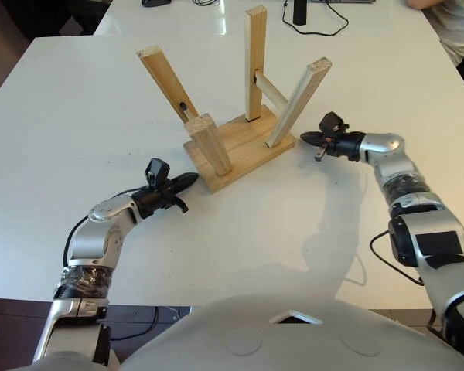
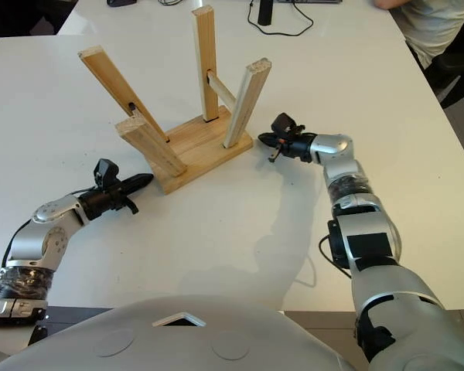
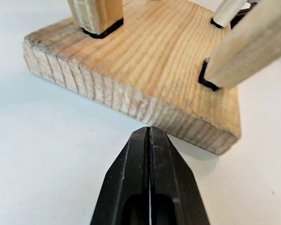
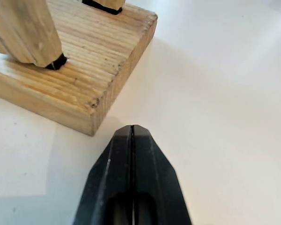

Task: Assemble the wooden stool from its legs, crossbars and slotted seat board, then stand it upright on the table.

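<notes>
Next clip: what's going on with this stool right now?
The stool sits upside down on the white table, seat board flat, four legs pointing up, a crossbar joining two of them. Neither arm holds anything: the left gripper and right gripper, fingers shut, sit at opposite sides of the board, just short of it. It is not yet upright.

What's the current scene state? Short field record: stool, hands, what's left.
stool: upside down on the table
seat board: flat on the table
legs: four, set in the board, pointing up, splayed
crossbar: joins far leg and right leg
left hand: shut, empty, near the board's left edge, not touching
right hand: shut, empty, beside the board's right corner
remaining: stool not yet upright
</notes>
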Tool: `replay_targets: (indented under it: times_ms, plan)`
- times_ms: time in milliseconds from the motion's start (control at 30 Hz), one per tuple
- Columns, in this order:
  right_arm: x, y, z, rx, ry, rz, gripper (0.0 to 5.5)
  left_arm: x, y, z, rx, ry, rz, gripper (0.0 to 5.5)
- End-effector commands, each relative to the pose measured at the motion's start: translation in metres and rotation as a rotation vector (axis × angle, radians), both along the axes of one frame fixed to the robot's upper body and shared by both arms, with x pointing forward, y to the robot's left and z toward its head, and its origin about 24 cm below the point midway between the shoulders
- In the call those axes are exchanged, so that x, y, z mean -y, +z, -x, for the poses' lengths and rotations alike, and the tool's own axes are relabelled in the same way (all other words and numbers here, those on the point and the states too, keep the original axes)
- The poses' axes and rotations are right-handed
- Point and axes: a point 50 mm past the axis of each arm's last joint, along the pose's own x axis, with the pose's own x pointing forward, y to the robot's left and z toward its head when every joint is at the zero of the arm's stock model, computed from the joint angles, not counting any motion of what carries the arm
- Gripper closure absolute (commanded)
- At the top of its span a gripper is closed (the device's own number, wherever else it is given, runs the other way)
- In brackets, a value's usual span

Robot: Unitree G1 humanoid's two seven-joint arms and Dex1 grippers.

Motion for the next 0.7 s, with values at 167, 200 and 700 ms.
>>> replay_targets:
  times_ms: [167,200,700]
  plan:
    - [-0.002,-0.002,0.004,-0.016,0.036,-0.041,5.5,0.011,-0.022,0.026,-0.168,-0.059,-0.034,5.46]
    - [-0.003,-0.004,0.006,-0.026,0.056,-0.047,5.5,0.016,-0.023,0.025,-0.169,-0.063,-0.028,5.46]
    - [0.001,-0.005,0.111,-0.116,0.328,-0.124,5.5,0.041,-0.021,0.023,-0.117,-0.084,-0.005,5.46]
